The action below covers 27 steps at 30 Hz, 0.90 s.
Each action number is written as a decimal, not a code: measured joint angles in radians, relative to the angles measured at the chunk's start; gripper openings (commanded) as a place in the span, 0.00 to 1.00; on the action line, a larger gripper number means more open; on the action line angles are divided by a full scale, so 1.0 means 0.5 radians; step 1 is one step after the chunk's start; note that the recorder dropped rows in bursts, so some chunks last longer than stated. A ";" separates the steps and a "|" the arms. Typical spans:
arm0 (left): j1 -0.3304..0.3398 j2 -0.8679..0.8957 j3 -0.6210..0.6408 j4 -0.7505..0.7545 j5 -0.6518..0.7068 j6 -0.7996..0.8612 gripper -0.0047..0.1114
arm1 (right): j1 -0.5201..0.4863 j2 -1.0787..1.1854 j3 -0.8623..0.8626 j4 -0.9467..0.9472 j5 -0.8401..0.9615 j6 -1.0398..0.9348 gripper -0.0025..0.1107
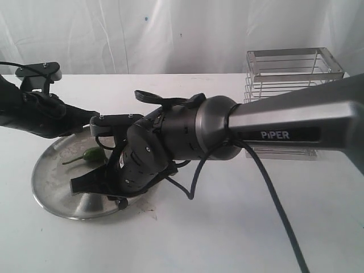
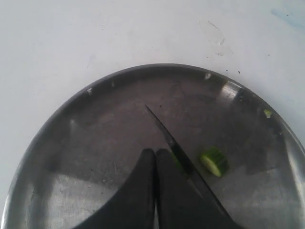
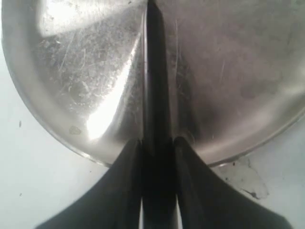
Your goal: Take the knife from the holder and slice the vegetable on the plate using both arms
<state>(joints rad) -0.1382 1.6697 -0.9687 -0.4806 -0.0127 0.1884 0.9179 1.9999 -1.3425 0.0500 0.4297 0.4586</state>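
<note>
The right pincer is clamping its two black tapered fingers on the rounded handle of the knife. The slim matte-black blade is reaching out over the plate. The left pincer is pressing its fingers together, tips touching, just beside the blade. I cannot tell whether anything is pinched between them. A cut disc, green-skinned with a paler face, is lying on the steel near the blade's other side.

The vegetable, a small dark green pepper with a thin curved stem, is lying on the far part of the plate, between the two arms. The plate is showing a brushed, scratched steel surface with a low raised rim. It is sitting toward the left of the exterior view on the white tabletop, and bare tabletop is lying open in front and to the right.

The holder, a basket of silver wire bars under a flat metal rim, is standing well apart at the far right. The right arm's grey sleeve is bearing the lettering "PiPER".
</note>
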 measured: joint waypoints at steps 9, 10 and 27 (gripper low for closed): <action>0.000 0.000 0.000 0.000 0.008 0.000 0.04 | 0.000 0.000 0.000 0.000 0.014 0.018 0.02; 0.000 0.000 0.000 0.000 0.025 0.004 0.04 | 0.000 0.000 0.000 0.000 0.024 0.018 0.02; 0.000 0.000 0.000 0.000 0.025 0.020 0.04 | 0.000 0.000 0.000 0.096 0.102 0.004 0.02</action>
<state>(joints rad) -0.1382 1.6697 -0.9687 -0.4806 0.0000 0.1982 0.9179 1.9999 -1.3425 0.0981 0.4807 0.4607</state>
